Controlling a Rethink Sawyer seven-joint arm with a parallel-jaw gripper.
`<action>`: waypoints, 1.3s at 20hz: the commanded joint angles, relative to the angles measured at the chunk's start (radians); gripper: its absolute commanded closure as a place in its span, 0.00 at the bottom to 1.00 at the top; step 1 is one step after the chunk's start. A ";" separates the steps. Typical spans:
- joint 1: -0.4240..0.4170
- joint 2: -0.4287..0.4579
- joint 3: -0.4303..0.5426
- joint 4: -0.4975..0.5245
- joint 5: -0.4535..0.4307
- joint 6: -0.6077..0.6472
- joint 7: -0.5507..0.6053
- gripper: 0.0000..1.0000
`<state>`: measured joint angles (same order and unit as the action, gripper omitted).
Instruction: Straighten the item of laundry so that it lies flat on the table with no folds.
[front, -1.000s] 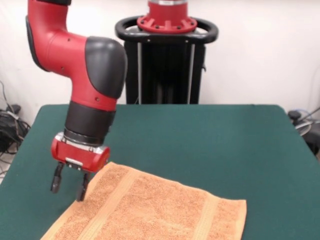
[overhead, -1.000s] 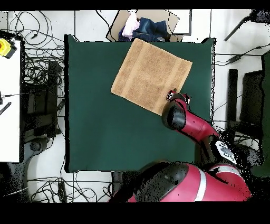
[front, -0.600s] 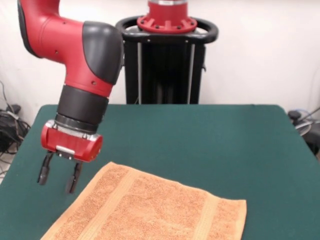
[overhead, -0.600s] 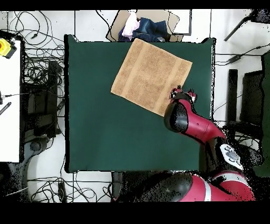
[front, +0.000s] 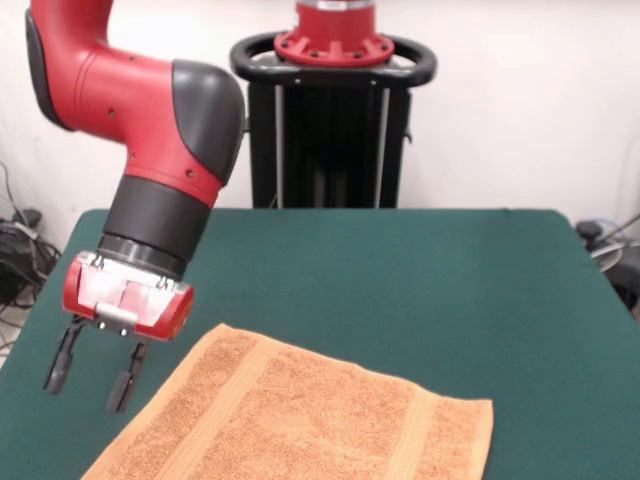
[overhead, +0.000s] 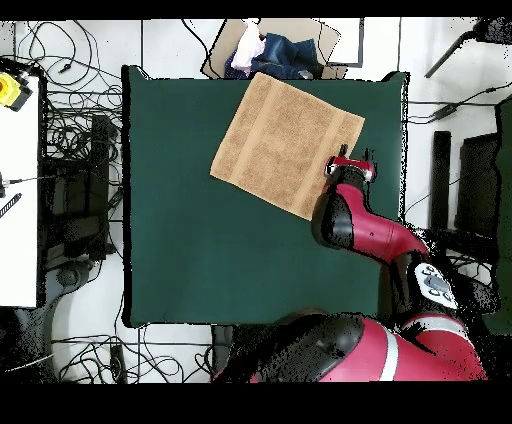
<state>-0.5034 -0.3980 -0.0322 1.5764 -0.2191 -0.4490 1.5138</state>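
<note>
Green felt table (front: 420, 280), orange towel (front: 300, 420) lying flat, hand (front: 88, 375) spread apart beside it, no legible writing

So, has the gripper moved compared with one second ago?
Yes. In the front view the open gripper has moved left, off the towel edge, and now hangs over bare table.

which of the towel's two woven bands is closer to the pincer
The band on the picture's left in the front view, running beside the towel edge next to the open pincer. The other band lies toward the towel's far right side.
</note>
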 joint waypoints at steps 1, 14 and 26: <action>-0.028 0.084 0.156 -0.108 -0.117 -0.013 0.172 0.00; -0.029 -0.038 0.171 -0.038 -0.075 0.223 0.170 0.00; 0.048 -0.229 0.088 0.141 0.201 0.765 0.228 0.00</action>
<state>-0.5034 -0.5426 0.0509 1.5933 -0.1272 0.0263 1.5138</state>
